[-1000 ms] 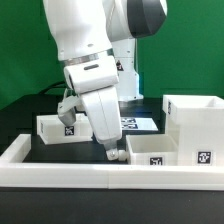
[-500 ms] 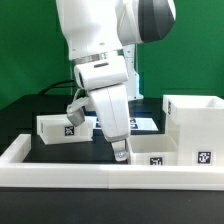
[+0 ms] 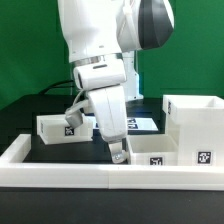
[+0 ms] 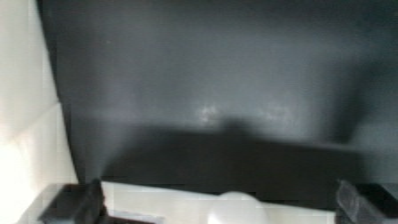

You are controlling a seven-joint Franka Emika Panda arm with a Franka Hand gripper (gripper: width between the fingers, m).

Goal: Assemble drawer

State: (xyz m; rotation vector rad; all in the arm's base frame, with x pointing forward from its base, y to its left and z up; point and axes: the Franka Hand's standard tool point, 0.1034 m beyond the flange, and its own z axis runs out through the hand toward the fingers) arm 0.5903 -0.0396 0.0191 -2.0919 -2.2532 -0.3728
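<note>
The tall white casing [image 3: 195, 122] stands at the exterior view's right. One small tray box [image 3: 58, 127] sits at the left. A second tray box [image 3: 157, 150] lies at the casing's left side. My gripper [image 3: 118, 153] hangs low at that second box's left end, close to or touching it. In the wrist view the gripper [image 4: 222, 208] is open. Its dark fingers [image 4: 75, 203] stand wide apart, with a blurred white part [image 4: 196, 200] between them. I cannot tell whether the fingers touch it.
The long low white border wall [image 3: 90, 172] runs along the front and up the left side, and shows as a white strip in the wrist view [image 4: 22, 110]. The marker board [image 3: 140, 122] lies flat behind the arm. Dark table [image 4: 231, 90] fills the wrist view.
The gripper has shifted toward the exterior view's right, up to the front tray box's left end, and dropped slightly. The boxes have not moved.
</note>
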